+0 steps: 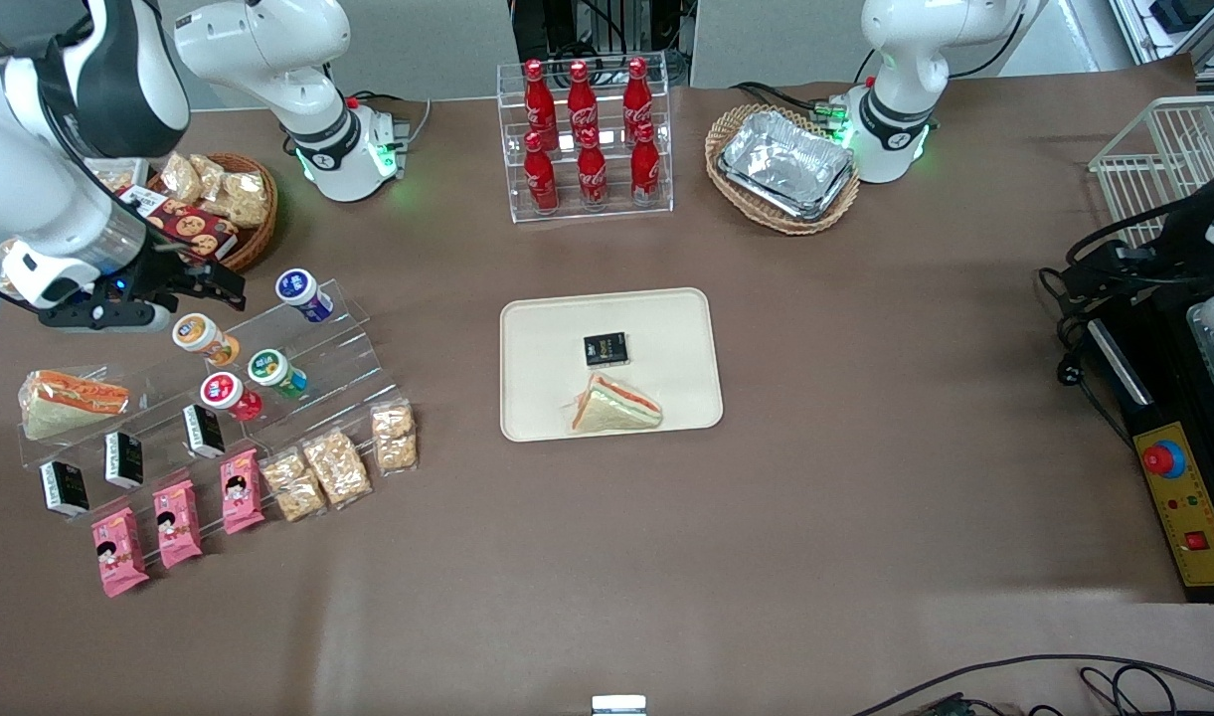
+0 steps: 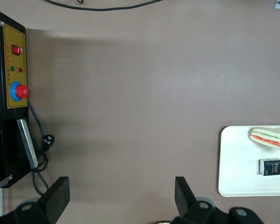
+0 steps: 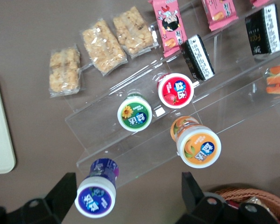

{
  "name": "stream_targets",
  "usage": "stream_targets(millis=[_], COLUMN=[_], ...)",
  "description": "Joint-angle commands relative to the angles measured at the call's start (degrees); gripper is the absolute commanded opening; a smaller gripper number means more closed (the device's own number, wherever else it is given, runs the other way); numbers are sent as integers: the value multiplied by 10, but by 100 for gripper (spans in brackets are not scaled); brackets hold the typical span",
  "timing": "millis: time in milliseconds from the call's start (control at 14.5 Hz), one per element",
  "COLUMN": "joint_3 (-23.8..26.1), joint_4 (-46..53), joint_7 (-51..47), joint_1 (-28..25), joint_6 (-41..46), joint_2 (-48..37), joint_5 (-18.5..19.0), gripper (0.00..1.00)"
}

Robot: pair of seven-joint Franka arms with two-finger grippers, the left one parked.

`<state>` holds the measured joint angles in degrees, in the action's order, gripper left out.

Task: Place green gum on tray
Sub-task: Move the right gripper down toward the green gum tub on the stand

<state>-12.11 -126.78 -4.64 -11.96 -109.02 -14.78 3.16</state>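
One open gripper (image 1: 231, 285) hovers near green gum (image 1: 277, 373).

Red gum (image 3: 176, 90), orange gum (image 3: 198, 147), blue gum (image 3: 96, 198) on clear rack w/ prob. granola packs (image 1: 336, 465) in front.

Matt beige tray (image 1: 686, 328), clear glossy acrylic stand (image 3: 144, 144)

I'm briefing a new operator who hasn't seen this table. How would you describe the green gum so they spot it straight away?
Find the clear stepped stand toward the working arm's end of the table, below the open gripper. Four small canisters sit there; the green gum is beside the red one, with a green body and a sunflower on its lid.
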Motion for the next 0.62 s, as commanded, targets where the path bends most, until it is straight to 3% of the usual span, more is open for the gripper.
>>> stream_targets(millis=[0,138,345,552], joint_3=[1,1,-3,-4], joint_4=[-28,-52,-58,-65], joint_7=[-55,-70,-76,-84], joint_1=[5,5,9,19], joint_6=[-50,-86,-116,-146], joint_2=[19,26,61,86], joint_5=[7,2,-44,-61], gripper=[100,100,100,100])
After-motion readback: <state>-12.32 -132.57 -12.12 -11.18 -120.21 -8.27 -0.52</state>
